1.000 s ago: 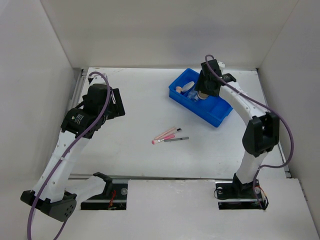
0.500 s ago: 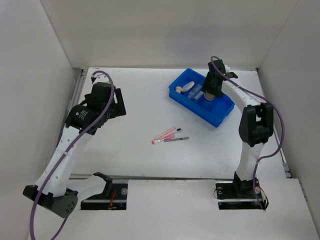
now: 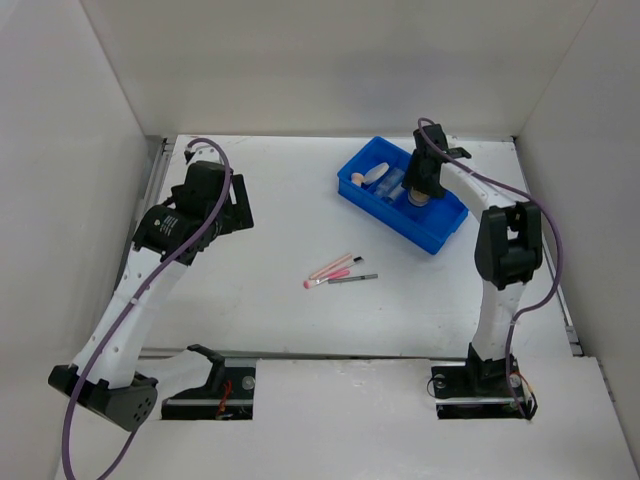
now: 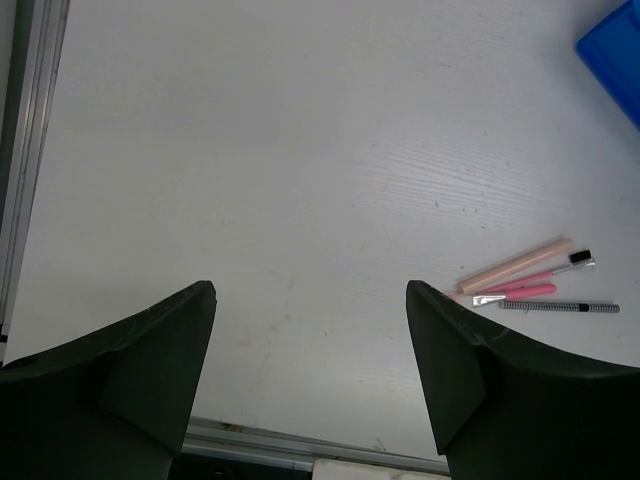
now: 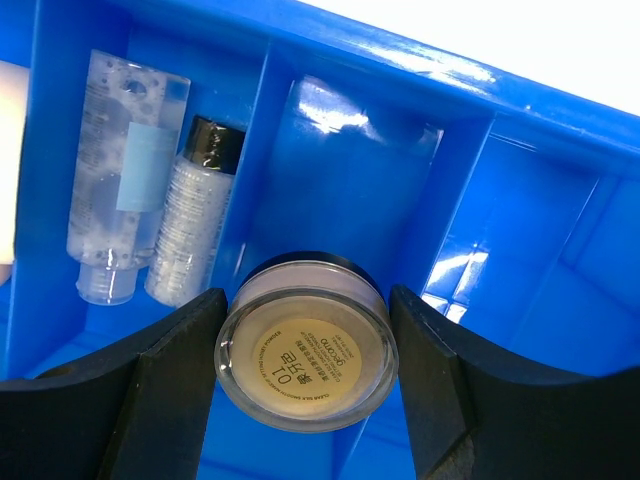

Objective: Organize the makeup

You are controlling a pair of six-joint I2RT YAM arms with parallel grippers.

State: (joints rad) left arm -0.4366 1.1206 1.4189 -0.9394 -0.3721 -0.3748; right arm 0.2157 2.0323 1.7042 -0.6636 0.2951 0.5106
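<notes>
1. The right gripper (image 3: pixel 421 194) is reaching down into the blue bin (image 3: pixel 441 236) at the far right of the table (image 3: pixel 270 200).
2. Its two fingers are clamping a small round compact (image 5: pixel 305 362) from both sides. The beige label is facing the wrist camera.
3. The compact is sitting over the bin's middle compartment. Whether it is touching the floor cannot be told.
4. Two clear vials (image 5: pixel 150 195) are lying side by side in the compartment just to the left.
5. A beige puff (image 3: pixel 357 180) is resting at the bin's far left end.
6. A pale pink stick (image 4: pixel 515 265), a brighter pink brush (image 4: pixel 520 291) and a thin dark pencil (image 4: pixel 560 306) are lying close together on the table's middle, well apart from the bin.
7. The left gripper (image 4: pixel 310 290) is hovering above bare table on the left. Its jaws are spread wide and holding nothing.
</notes>
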